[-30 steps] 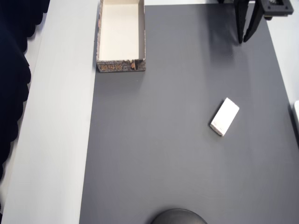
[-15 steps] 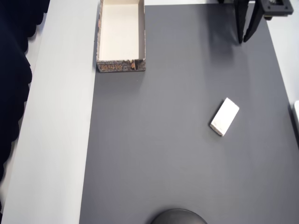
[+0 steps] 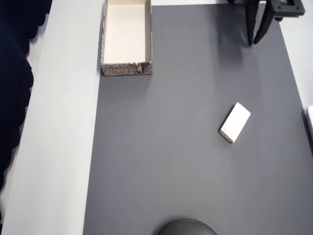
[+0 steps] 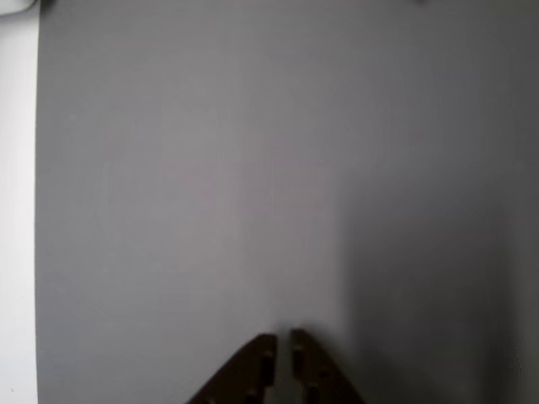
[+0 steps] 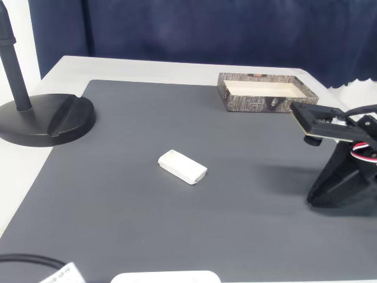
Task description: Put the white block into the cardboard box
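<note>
While the white block [image 3: 235,122] lies untouched mid-mat, well apart from the cardboard box [image 3: 126,70], the gripper [image 3: 258,40] waits nearly closed, empty, at the mat's edge.

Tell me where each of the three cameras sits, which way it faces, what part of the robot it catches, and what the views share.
Overhead view: above the table, looking straight down on the grey mat, white block and cardboard box; the gripper enters at the top right.
Wrist view: on the arm, looking down at bare mat; its near-closed fingertips show at the bottom.
Fixed view: beside the table, looking across it; the arm sits at right.
Shared: overhead and fixed views both show block, box and mat.
</note>
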`<state>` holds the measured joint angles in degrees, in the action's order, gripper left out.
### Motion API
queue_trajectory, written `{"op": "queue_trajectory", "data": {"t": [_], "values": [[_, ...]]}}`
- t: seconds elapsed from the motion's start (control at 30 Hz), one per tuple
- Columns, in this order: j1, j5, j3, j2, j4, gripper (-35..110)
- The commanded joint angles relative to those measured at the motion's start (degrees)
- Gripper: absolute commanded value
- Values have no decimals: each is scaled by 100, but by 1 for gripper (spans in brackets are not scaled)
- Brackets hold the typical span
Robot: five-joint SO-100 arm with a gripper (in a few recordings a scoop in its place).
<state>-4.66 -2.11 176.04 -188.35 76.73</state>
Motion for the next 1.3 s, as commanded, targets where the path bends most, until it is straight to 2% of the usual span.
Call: {"op": "queue_trajectory", "data": {"t": [0.0, 0.83, 1.1, 1.27], "values": [[62, 9, -264, 158, -123, -2], [141, -246, -3322, 4632, -1266, -2], [-149, 97, -5124, 6601, -1213, -2], [-308, 308, -6583, 7963, -422, -2]]}}
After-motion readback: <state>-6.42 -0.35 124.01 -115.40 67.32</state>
